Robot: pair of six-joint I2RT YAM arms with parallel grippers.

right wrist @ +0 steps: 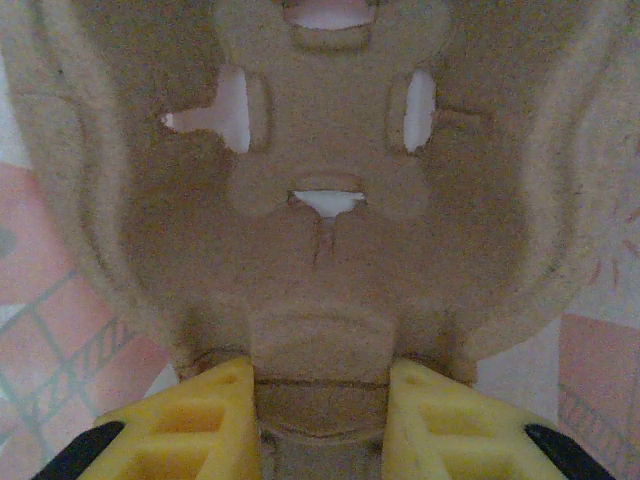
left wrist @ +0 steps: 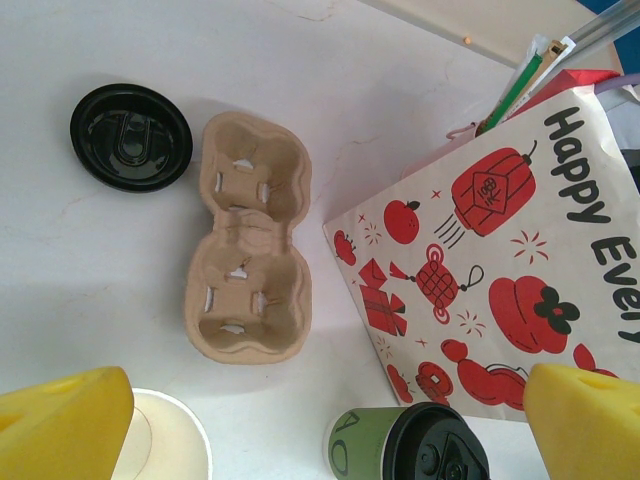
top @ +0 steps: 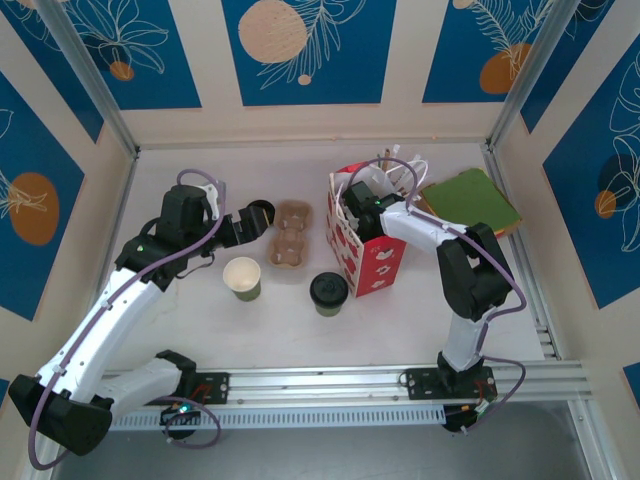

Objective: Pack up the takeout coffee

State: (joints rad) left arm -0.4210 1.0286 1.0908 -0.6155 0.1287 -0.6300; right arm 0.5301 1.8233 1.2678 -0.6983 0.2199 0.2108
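Beside the takeout coffee [left wrist: 405,450], "Happy Ever" on the bag [left wrist: 500,260]; left fingers [left wrist: 60,425] apart, right fingers [right wrist: 180,425] around a pulp carrier [right wrist: 320,200].

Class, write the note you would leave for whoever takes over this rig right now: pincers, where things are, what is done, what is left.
The left pincer is open and empty, over the table by the loose lid.
The right pincer is shut on a cup tray, reaching into the bag.
The coffee stands on the table in front of the bag, not gripped.
Done: coffee not yet packed. Left: lift it into the bag.
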